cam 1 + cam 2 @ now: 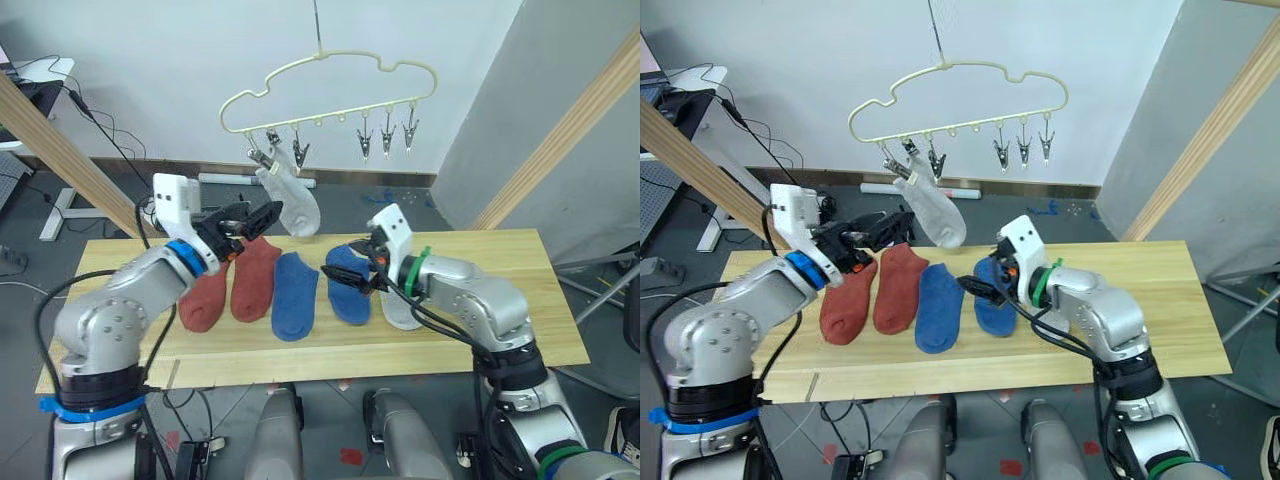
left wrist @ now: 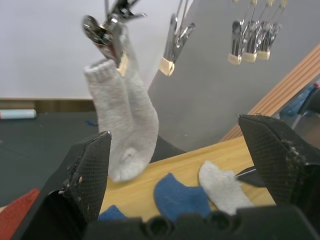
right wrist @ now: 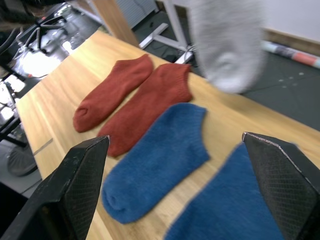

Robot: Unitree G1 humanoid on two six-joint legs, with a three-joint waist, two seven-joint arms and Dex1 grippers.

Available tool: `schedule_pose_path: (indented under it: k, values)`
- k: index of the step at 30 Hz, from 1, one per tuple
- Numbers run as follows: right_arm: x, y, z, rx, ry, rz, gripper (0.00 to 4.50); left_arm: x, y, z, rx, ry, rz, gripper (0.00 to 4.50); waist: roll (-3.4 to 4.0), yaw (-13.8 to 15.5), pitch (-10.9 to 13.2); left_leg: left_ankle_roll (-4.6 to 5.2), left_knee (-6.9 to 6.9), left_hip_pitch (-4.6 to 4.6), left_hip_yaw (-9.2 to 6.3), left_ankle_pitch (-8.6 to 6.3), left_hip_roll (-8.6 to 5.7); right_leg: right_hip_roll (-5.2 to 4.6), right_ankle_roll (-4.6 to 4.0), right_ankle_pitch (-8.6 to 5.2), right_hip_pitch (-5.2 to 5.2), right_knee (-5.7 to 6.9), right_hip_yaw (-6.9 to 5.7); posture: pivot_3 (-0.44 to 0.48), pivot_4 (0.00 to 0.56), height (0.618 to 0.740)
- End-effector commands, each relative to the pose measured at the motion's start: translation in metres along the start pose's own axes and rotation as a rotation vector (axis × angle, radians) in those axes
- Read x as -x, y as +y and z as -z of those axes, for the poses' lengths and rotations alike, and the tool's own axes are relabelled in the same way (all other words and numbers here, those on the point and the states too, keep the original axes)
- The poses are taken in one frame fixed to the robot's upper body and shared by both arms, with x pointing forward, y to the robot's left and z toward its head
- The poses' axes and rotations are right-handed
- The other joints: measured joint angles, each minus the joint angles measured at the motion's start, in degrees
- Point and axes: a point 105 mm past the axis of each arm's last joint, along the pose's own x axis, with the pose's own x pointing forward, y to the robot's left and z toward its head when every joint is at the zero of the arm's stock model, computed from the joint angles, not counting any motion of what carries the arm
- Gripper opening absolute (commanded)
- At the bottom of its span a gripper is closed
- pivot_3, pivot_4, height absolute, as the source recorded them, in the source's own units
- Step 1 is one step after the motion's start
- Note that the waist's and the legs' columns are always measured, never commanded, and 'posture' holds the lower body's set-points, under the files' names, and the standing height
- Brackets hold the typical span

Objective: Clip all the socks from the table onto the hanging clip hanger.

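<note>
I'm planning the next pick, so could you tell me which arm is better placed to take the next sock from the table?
Right, probably: the right gripper is open just over a blue sock, while the left gripper is up near the hung grey sock.

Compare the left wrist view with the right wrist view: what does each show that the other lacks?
Left wrist view alone: the hanger's clips, one of them pinching the hanging grey sock's cuff, and a second grey sock lying on the table. The left gripper is open in front of the hanging sock.

Right wrist view alone: two red socks side by side, and the full length of one blue sock, seen past the open right gripper.

Both: the hanging grey sock, blue socks and the table.
</note>
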Motion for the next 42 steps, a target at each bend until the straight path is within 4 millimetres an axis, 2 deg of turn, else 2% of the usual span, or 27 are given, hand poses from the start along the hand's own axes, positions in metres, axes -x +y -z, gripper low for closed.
schedule_pose_path:
  k: [1,5,10,21,29,40,42]
  values:
    - [0.012,0.007,-0.021,0.017,-0.09,-0.01,4.46,-0.012,-0.014,-0.01,-0.213,-0.088,0.017,4.5,0.0,0.1,0.0,0.0,0.0,0.0,-0.01,0.0,0.01,0.02,0.0,0.0,0.0,0.0,0.0,0.023,0.274,0.74]
    - [0.022,0.017,-0.035,0.001,-0.174,-0.051,4.46,-0.031,-0.016,-0.016,-0.309,-0.178,-0.003,4.5,0.0,0.3,0.0,0.0,0.01,-0.04,0.01,0.0,-0.01,0.03,0.0,0.0,-0.02,0.0,0.0,0.001,0.271,0.74]
    - [0.03,0.025,-0.04,0.005,-0.206,-0.074,4.46,-0.048,-0.007,-0.012,-0.35,-0.236,-0.043,4.5,-0.01,0.1,0.0,0.03,0.16,-0.08,0.02,-0.01,-0.02,0.03,0.01,0.01,0.0,0.01,0.02,-0.021,0.274,0.74]
    - [0.034,0.023,-0.039,-0.026,-0.217,-0.027,4.46,-0.082,-0.002,-0.018,-0.36,-0.341,-0.081,4.5,-0.01,-0.8,0.0,0.06,0.63,-0.28,-0.06,-0.01,-0.02,0.06,0.15,0.09,0.03,0.07,-0.05,-0.062,0.274,0.74]
    - [0.037,0.018,-0.039,-0.033,-0.221,0.009,4.46,-0.097,0.009,-0.039,-0.362,-0.411,-0.139,4.5,-0.01,-1.3,0.0,0.1,0.8,-0.34,-0.08,0.0,-0.01,0.12,0.29,0.19,0.03,0.1,-0.03,-0.073,0.272,0.74]
    - [0.037,0.015,-0.039,-0.047,-0.23,0.029,4.46,-0.105,-0.022,-0.024,-0.336,-0.341,0.1,4.5,-0.01,-1.4,0.0,0.09,0.81,-0.35,-0.04,0.0,-0.01,0.11,0.3,0.21,0.01,0.11,0.01,-0.077,0.272,0.74]
    - [0.036,0.014,-0.039,-0.048,-0.23,0.032,4.46,-0.104,-0.026,-0.016,-0.316,-0.306,0.132,4.5,-0.01,-1.4,0.0,0.1,0.83,-0.35,-0.06,0.01,-0.01,0.11,0.3,0.21,0.02,0.15,0.0,-0.068,0.274,0.74]
